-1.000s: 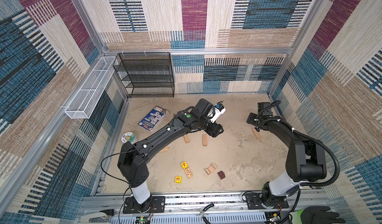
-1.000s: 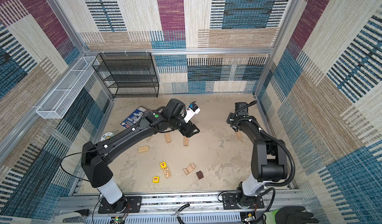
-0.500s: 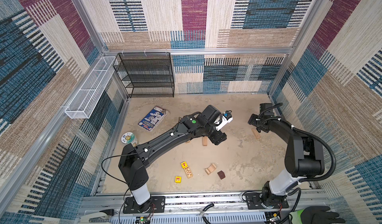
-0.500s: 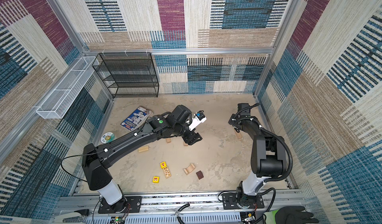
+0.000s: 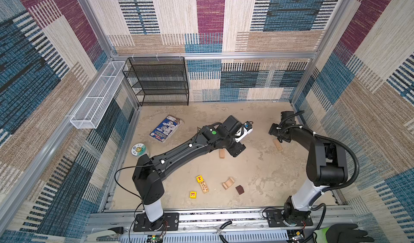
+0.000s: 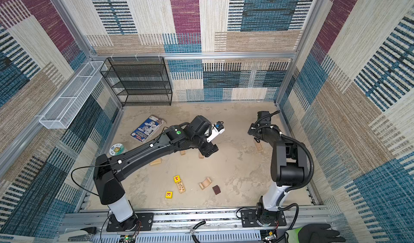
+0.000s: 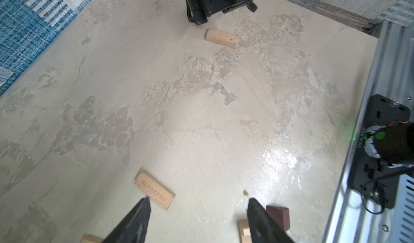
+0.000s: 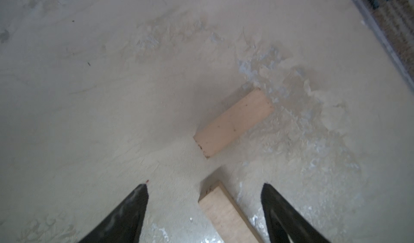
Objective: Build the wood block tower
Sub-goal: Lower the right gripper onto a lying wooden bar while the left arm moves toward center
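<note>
Wood block tower: not started. Every block lies flat on the table (image 5: 257,163), and none sits on top of another.
Front blocks: the yellow T cube (image 5: 199,178) touches the printed bar (image 5: 204,186). The yellow picture cube (image 5: 193,194) is near them. The arch (image 5: 228,183) and the dark brown cube (image 5: 239,189) lie close together.
Middle blocks: the middle bar (image 5: 222,153) lies just beside the left gripper. In a top view, the long bar (image 6: 155,162) and the short bar (image 6: 183,152) peek out by the left arm.
Right blocks: in the right wrist view, the near bar (image 8: 226,212) lies partly between the fingers. The far bar (image 8: 233,123) lies just past it, not touching.
Left gripper (image 7: 198,199): fingers spread wide, holding nothing, above the middle of the table.
Right gripper (image 8: 204,184): fingers spread wide, holding nothing, over the near bar.
Step now: picking the first block, I think. The right gripper looks closest to a grab.
Next move: the near bar is a bit slanted and nearer one finger. The gripper should centre over it, go down with a finger on each long side, squeeze, lift, and carry it to a bare spot as the bottom block.
Watch out: the far bar is close, so a finger could bump it.
Other things: the blue packet (image 5: 166,128) and the round disc (image 5: 139,150) lie well apart on the left and are not for the tower.
</note>
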